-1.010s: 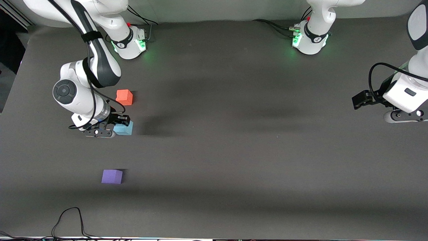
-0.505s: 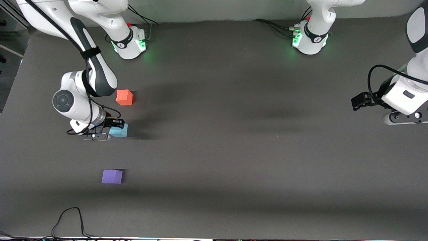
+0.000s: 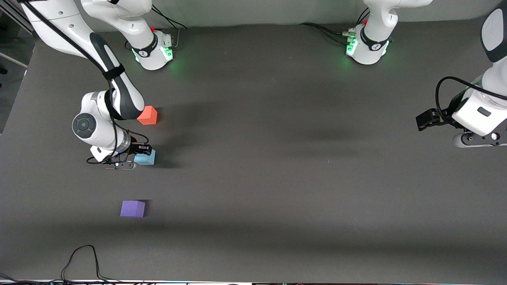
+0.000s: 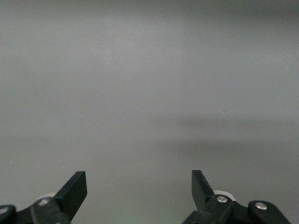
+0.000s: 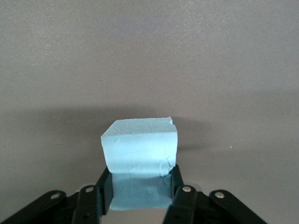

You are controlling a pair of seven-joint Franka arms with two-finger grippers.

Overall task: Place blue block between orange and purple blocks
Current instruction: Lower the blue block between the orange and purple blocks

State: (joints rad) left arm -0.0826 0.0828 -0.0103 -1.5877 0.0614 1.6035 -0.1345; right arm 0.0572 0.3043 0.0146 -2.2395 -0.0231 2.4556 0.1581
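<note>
The right arm comes down from its base and folds at the elbow, so its wrist hangs low over the worktop (image 3: 277, 178) with the right gripper (image 3: 139, 155) pointing down. The right gripper's fingers (image 5: 181, 193) are closed against two opposite sides of the blue block (image 3: 145, 158), which sits low at the worktop; whether it touches the surface cannot be told. The blue block lies between the orange block (image 3: 147, 115), which is farther from the front camera and partly covered by the arm's elbow, and the purple block (image 3: 132, 208), which is nearer to that camera. All three are toward the right arm's end of the worktop. The left arm waits at its own end, its wrist raised and its left gripper (image 4: 138, 186) spread wide over bare worktop, holding nothing.
</note>
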